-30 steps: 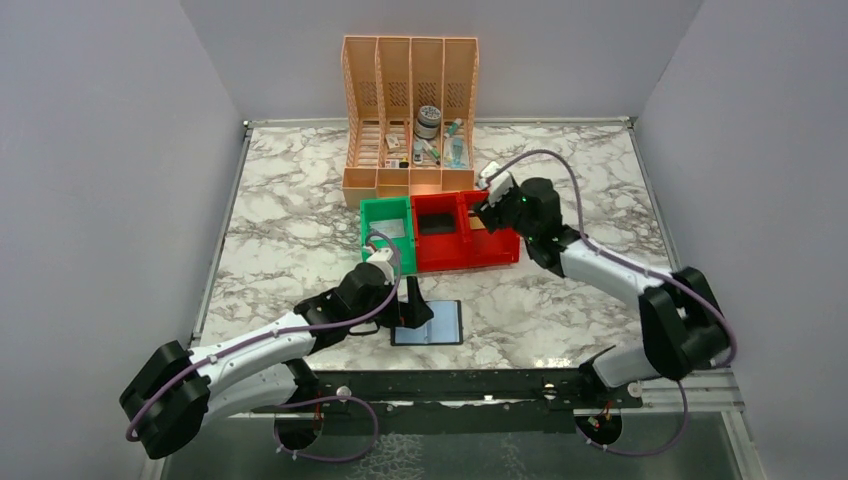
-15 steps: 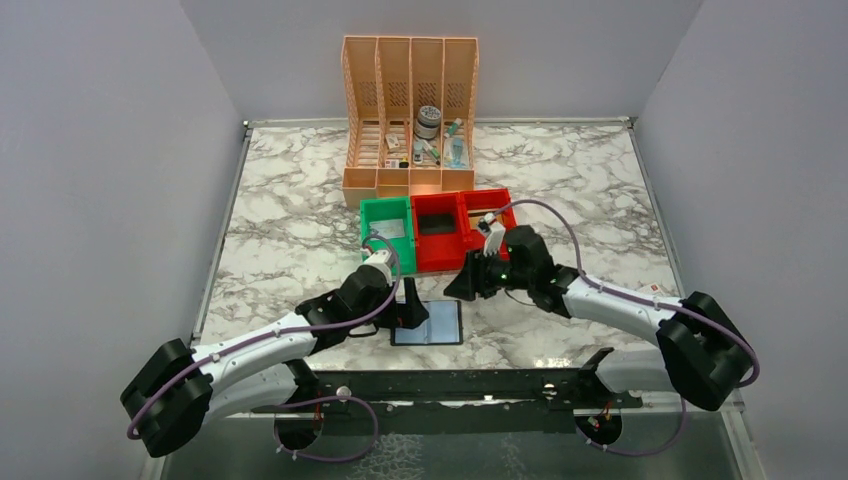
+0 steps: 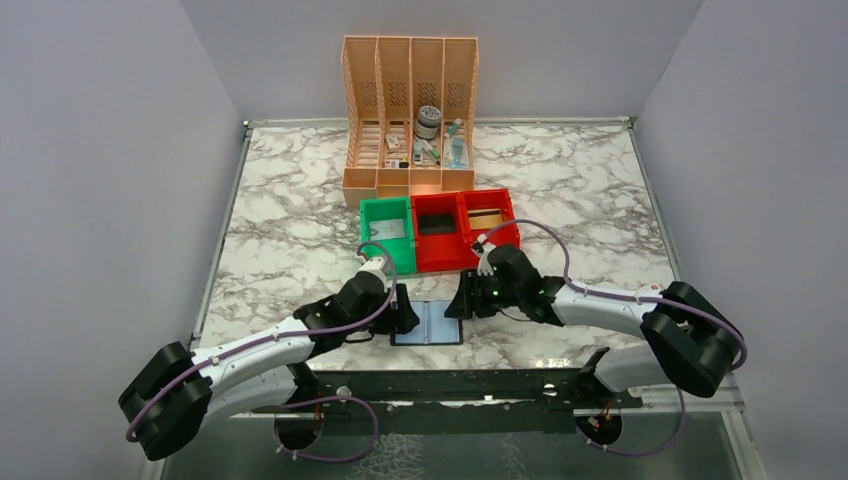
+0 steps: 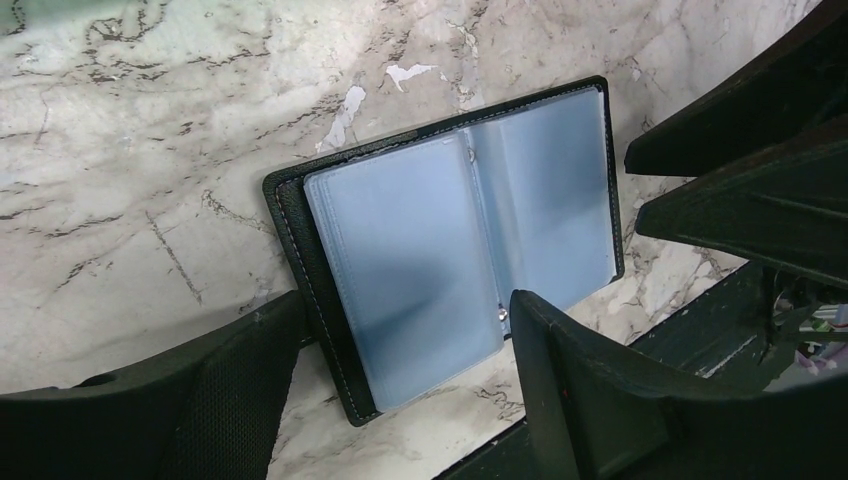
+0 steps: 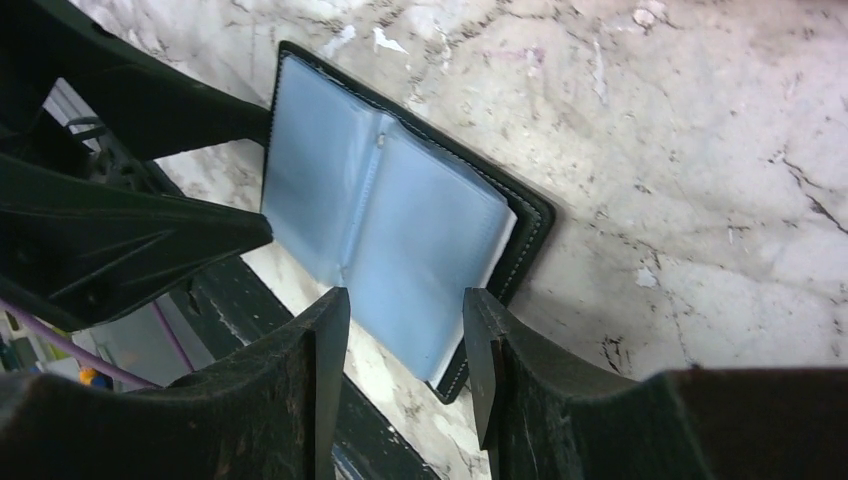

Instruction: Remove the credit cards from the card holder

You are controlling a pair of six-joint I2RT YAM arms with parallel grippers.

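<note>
The card holder point(image 3: 430, 323) lies open flat near the table's front edge, black with pale blue sleeves; no card shows in them. It also shows in the left wrist view point(image 4: 450, 240) and the right wrist view point(image 5: 390, 210). My left gripper point(image 3: 400, 311) point(image 4: 405, 300) is open, its fingers astride the holder's left half. My right gripper point(image 3: 464, 299) point(image 5: 405, 300) is open and empty over the holder's right edge. A tan card point(image 3: 485, 217) and a dark card point(image 3: 437, 224) lie in the red bin, a pale card point(image 3: 391, 229) in the green bin.
The red bin point(image 3: 497, 253) and the green bin point(image 3: 366, 231) stand just behind the holder. A peach file organizer point(image 3: 409, 110) with small items stands at the back. The black front rail point(image 3: 470, 385) runs just below the holder. The two grippers are close together.
My right arm has swung from the red bin's right compartment down to the holder's right edge, leaving the tan card in view there. My left gripper has shifted slightly left and lower.
</note>
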